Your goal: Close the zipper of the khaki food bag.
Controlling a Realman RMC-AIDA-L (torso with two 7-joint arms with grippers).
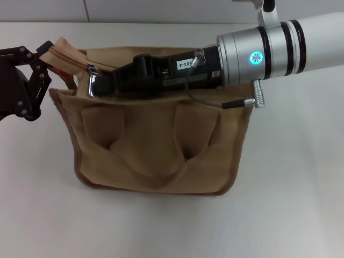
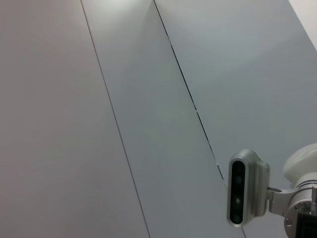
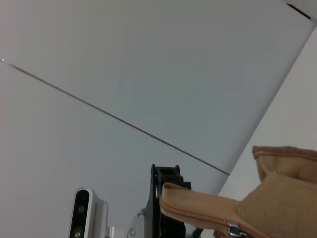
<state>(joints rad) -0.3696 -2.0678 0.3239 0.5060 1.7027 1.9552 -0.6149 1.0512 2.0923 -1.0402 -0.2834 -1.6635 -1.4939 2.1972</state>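
Observation:
The khaki food bag (image 1: pixel 156 145) stands upright in the middle of the white table, one loop handle hanging down its front. Its tan zipper (image 1: pixel 67 54) runs along the top and sticks out past the bag's left end. My left gripper (image 1: pixel 45 56) is shut on that free zipper end, left of the bag. My right gripper (image 1: pixel 95 83) reaches across the bag's top from the right and is shut on the silver slider (image 1: pixel 90 69) near the left end. The right wrist view shows the zipper (image 3: pixel 198 208), the slider (image 3: pixel 233 229) and the bag (image 3: pixel 282 198).
My right forearm (image 1: pixel 279 45) with a grey cable (image 1: pixel 215 102) lies over the bag's right top edge. The white table (image 1: pixel 290 204) surrounds the bag. A panelled wall (image 2: pixel 148 99) fills the left wrist view, with the right arm's wrist camera (image 2: pixel 245 188) low in it.

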